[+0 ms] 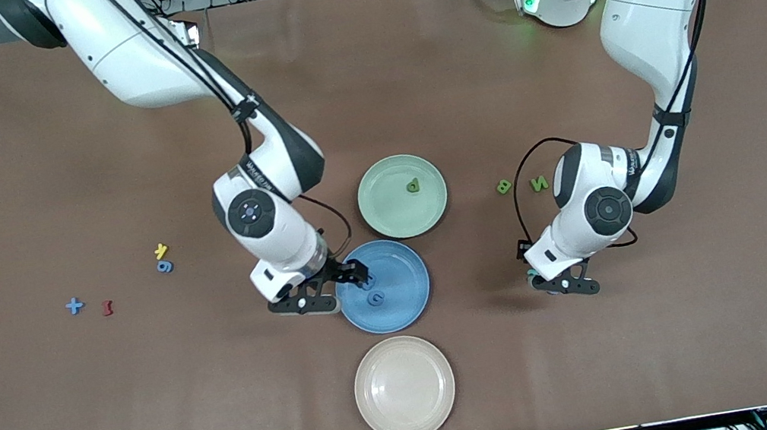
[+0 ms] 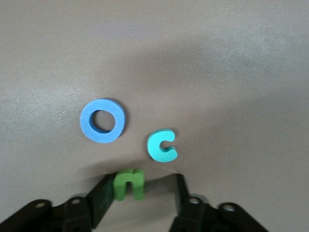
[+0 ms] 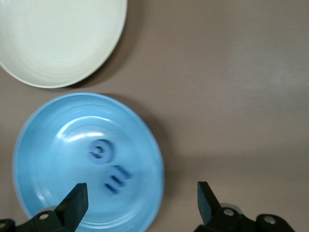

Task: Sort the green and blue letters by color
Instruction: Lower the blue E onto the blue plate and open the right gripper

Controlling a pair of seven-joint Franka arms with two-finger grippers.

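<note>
My right gripper [image 1: 354, 273] [image 3: 141, 191] hangs open over the blue plate [image 1: 409, 303] [image 3: 48, 145], nothing between its fingers. A blue G [image 1: 375, 298] [image 3: 100, 151] and a blurred blue E [image 3: 116, 179] lie in that plate. My left gripper [image 1: 568, 284] [image 2: 145, 186] is low at the table with its jaws around a green n [image 2: 129, 184]; one finger touches it, the other stands apart. A green P [image 1: 413, 185] lies in the green plate [image 1: 392, 217]. Green B [image 1: 504, 187] and N [image 1: 539, 183] lie on the table, as do a blue 6 [image 1: 165, 266] and plus [image 1: 75, 305].
A blue ring [image 2: 103, 121] and a teal c [image 2: 162, 145] lie beside the green n. A beige plate [image 1: 405, 387] [image 3: 58, 38] sits nearest the front camera. A yellow piece [image 1: 161, 250] and a dark red piece [image 1: 107, 307] lie toward the right arm's end.
</note>
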